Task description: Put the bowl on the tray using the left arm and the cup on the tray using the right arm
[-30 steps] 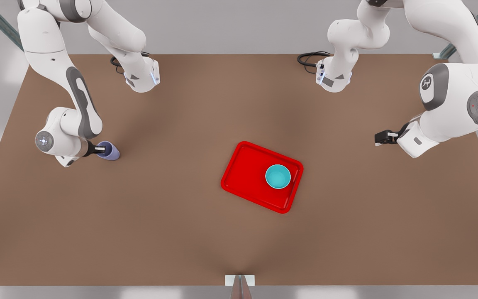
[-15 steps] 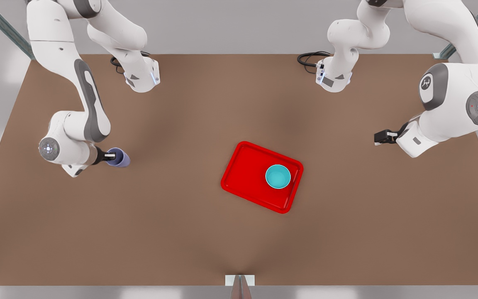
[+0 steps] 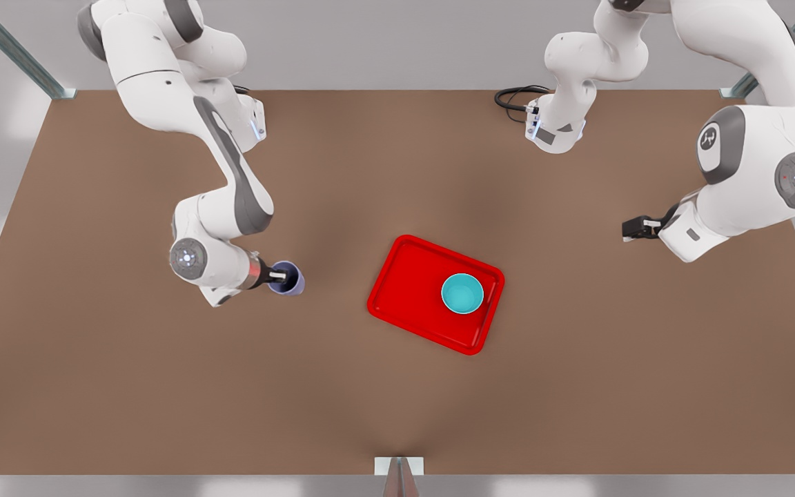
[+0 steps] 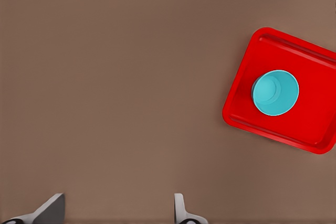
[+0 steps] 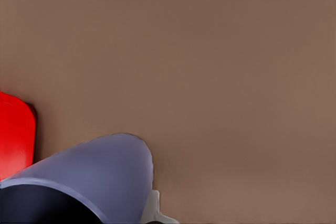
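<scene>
teal bowl (image 3: pixel 462 293), red tray (image 3: pixel 404 290), lavender cup (image 3: pixel 288 281), brown table (image 3: pixel 397 400), white arms

The right gripper (image 3: pixel 286 277) is at the front view's left, at about nine o'clock from the scene's middle. Its arm bends down from the far edge, wrist level, and points toward three o'clock. Its jaws are clamped on the cup (image 3: pixel 288 282). The left gripper (image 3: pixel 631 228) waits at three o'clock, raised, pointing toward nine o'clock, its jaws spread wide with nothing between them.

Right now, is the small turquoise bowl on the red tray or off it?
On it: the small turquoise bowl sits inside the flat red tray's rim.
</scene>
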Tool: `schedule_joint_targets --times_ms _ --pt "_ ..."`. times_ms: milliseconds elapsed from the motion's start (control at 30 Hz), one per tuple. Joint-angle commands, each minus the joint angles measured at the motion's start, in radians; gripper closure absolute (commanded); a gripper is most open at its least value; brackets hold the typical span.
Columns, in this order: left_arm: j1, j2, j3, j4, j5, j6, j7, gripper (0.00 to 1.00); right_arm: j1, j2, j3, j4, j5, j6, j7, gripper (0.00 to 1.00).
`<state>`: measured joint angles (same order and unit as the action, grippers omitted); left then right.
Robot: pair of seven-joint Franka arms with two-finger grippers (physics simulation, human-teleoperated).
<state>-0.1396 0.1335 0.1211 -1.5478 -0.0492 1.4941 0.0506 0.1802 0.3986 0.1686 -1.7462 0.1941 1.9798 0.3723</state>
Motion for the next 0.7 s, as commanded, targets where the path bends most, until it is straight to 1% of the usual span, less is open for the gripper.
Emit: schedule_joint_targets --times_ms 0,67,200,300,433,567,633,667 --pt "0.0 0.0 0.0 0.0 0.0 0.0 0.0 0.0 0.007 0.009 0.0 0.013 -0.007 -0.003 0.014 0.79" --pt "0.0 -0.002 0.0 0.0 0.0 -0.006 -0.002 0.0 0.047 0.051 0.0 0.068 0.028 0.004 0.086 0.79" --pt "0.0 0.0 0.0 0.0 0.0 -0.006 -0.002 0.0 0.137 0.117 -0.001 0.152 0.024 0.036 0.264 0.79" --pt "0.0 0.0 0.0 0.0 0.0 -0.005 -0.002 0.0 0.211 0.154 -0.006 0.186 0.022 0.096 0.396 0.79" --pt "0.0 0.0 0.0 0.0 0.0 -0.005 -0.002 0.0 0.289 0.204 -0.008 0.195 0.016 0.221 0.549 0.79" --pt "0.0 0.0 0.0 0.0 0.0 -0.006 -0.002 0.0 0.387 0.276 -0.018 0.269 -0.004 0.284 0.752 0.79" --pt "0.0 0.0 0.0 0.0 0.0 -0.006 -0.002 0.0 0.458 0.318 -0.061 0.312 -0.005 0.318 0.819 0.79" --pt "0.0 0.0 0.0 -0.002 0.0 -0.006 -0.002 0.0 0.469 0.33 -0.063 0.332 -0.005 0.318 0.841 0.79"
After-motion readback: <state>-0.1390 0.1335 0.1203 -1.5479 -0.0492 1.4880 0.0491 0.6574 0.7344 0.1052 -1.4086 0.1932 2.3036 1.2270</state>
